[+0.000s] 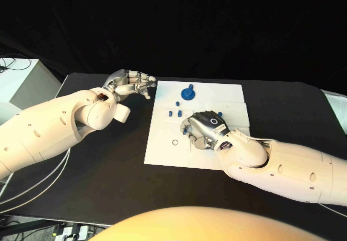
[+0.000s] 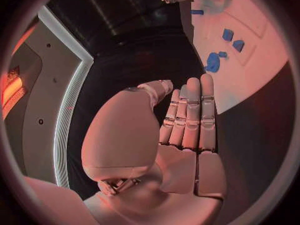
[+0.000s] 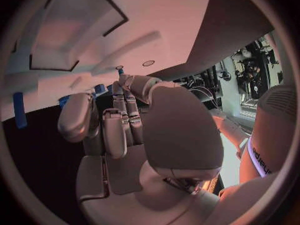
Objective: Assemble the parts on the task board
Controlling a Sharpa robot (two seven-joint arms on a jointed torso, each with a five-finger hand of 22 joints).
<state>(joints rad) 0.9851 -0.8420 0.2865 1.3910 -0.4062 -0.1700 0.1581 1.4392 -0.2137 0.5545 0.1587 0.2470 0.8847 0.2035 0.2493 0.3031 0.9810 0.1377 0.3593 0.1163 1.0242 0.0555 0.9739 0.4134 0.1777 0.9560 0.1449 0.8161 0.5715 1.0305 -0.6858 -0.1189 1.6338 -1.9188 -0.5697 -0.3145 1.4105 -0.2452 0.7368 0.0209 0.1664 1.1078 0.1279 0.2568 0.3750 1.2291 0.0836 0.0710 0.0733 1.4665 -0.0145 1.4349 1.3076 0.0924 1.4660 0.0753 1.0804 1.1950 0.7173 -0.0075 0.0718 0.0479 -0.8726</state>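
My right hand (image 1: 204, 130) sits low over the middle of the task board (image 1: 163, 150), knuckles up, fingers curled down toward the white plate. In my right wrist view the fingers (image 3: 115, 130) are bent in close together and a small blue part (image 3: 120, 71) stands at the tip of one of them, with more blue showing just beside them; whether I actually have it pinched I cannot tell (the fingertips hide the contact).

My left hand (image 1: 130, 83) hovers off the board's far left corner, above the black tabletop (image 1: 108, 170), holding nothing. In my left wrist view its fingers (image 2: 190, 115) lie straight and side by side, the thumb beside them, nothing between.

On the board, a round blue part (image 1: 187, 93) with a short stem lies toward the far edge, well apart from my right hand. Nearer to it, a few small blue pieces (image 1: 174, 113) stand in a loose cluster, between the round part and my knuckles. A small ring-shaped mark or hole (image 1: 175, 142) shows on the plate just to the left of my right hand. The board itself lies flat in the middle of the tabletop, my right forearm crossing its near right corner.
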